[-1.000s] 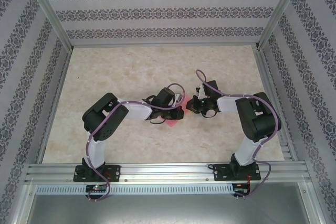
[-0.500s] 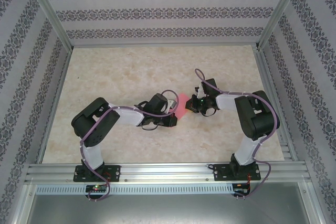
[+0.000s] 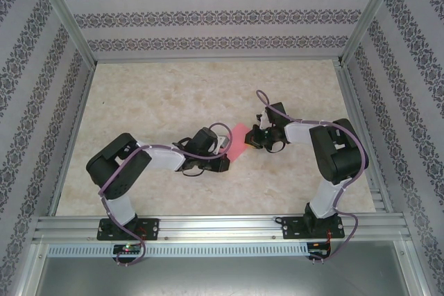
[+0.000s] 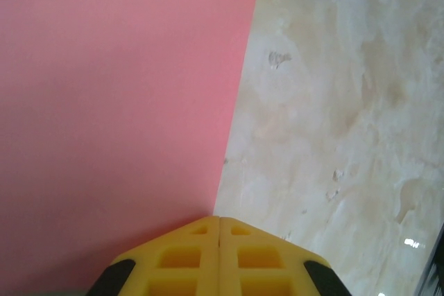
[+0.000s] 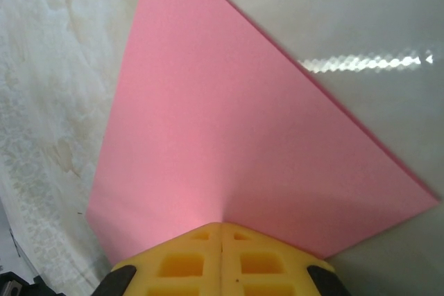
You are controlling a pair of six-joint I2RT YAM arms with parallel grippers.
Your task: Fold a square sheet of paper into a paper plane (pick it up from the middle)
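Observation:
The square sheet of paper (image 3: 239, 141) is pink-red and sits at the table's middle between both grippers. My right gripper (image 3: 254, 138) is shut on its right side. In the right wrist view the paper (image 5: 229, 123) spreads out from the closed yellow fingertips (image 5: 208, 240) of the right gripper (image 5: 222, 224), with a slight crease running into them. My left gripper (image 3: 226, 159) lies low, just left of the sheet. In the left wrist view the left gripper (image 4: 219, 218) is shut, its tip at the paper's (image 4: 118, 102) right edge, with nothing visibly pinched.
The marble-patterned table (image 3: 173, 95) is bounded by an aluminium frame and patterned walls. A metal rail (image 3: 222, 227) runs along the near edge by the arm bases. Open surface lies behind and to the left of the grippers.
My left arm has pulled back to the left and lower, uncovering the paper. The paper now lies by the right gripper, which has barely moved.

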